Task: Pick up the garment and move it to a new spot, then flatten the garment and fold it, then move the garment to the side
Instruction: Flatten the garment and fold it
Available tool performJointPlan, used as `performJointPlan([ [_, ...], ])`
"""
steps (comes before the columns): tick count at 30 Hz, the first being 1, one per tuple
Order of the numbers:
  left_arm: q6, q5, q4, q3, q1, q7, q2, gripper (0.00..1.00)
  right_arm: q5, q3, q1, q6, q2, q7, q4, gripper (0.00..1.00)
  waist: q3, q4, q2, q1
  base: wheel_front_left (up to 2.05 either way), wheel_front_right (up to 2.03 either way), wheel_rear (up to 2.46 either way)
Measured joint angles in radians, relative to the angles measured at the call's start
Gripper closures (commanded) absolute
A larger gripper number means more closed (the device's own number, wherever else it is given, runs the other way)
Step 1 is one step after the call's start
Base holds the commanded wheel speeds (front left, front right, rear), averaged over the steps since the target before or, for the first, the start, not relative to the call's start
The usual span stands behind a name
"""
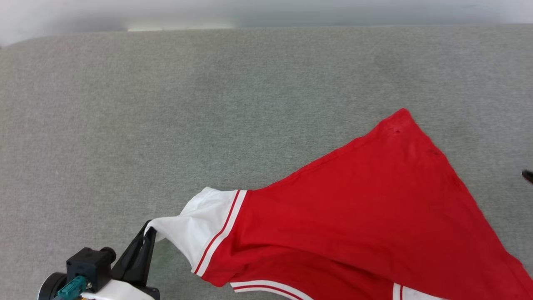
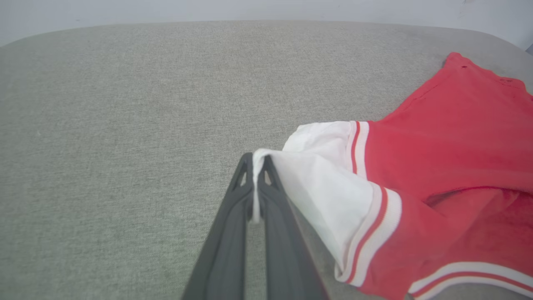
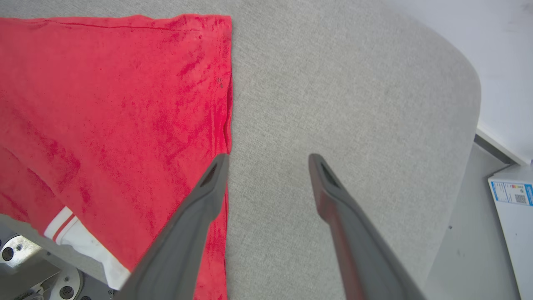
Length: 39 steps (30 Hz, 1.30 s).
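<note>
The garment (image 1: 366, 200), red with white sleeves, is lying across the lower right part of the grey fabric surface (image 1: 166, 104) in my head view. Its plain red body is fanning out to a corner pointing away from me, and its near portion is running off the bottom edge of that view. One white sleeve (image 1: 195, 227), bordered by red-and-white striped trim (image 1: 220, 229), is being drawn out to the left and lifted off the surface. My left gripper (image 1: 148, 237) is pinching the tip of it, with the two dark fingers pressed together and a thin fold of white cloth showing between them in the left wrist view (image 2: 255, 166). From that pinch the sleeve (image 2: 320, 183) is sloping down to the red body, which is bunching into a loose fold beside the trim. In the right wrist view, my right gripper (image 3: 268, 160) is hanging over the garment's straight side edge with its jaws spread wide and nothing between them. One finger (image 3: 195, 216) is crossing the red cloth in that view and the other is over bare grey fabric; I cannot tell whether either is touching. Beyond the surface's rounded corner, a white box (image 3: 514, 208) with a printed label is sitting on the floor beside a pale wall (image 3: 479, 41).
</note>
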Motion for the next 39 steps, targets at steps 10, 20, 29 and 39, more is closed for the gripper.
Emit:
performJointPlan([
  [10,-0.018,0.051,-0.007,-0.043,-0.087,0.009,-0.035,1.0,-0.081,0.137,-0.341,0.0,0.066,0.305,-0.028,0.0,0.074,0.068,0.0,0.0001,0.0,0.0,0.0],
  [20,-0.044,0.079,-0.002,-0.07,-0.173,0.011,-0.084,1.0,-0.133,0.35,-0.671,0.0,0.237,0.502,0.225,0.0,0.185,0.148,0.0,0.0002,0.0,0.0,0.0],
  [29,-0.053,0.094,0.022,-0.083,-0.207,0.004,-0.121,1.0,-0.135,0.48,-0.722,0.0,0.281,0.469,0.356,0.0,0.253,0.19,0.0,0.0001,0.0,0.0,0.0],
  [39,-0.062,0.095,0.062,-0.077,-0.209,-0.003,-0.118,1.0,-0.083,0.537,-0.728,0.0,0.3,0.235,0.412,1.0,0.191,0.162,0.0,0.0002,0.0,0.0,0.0],
])
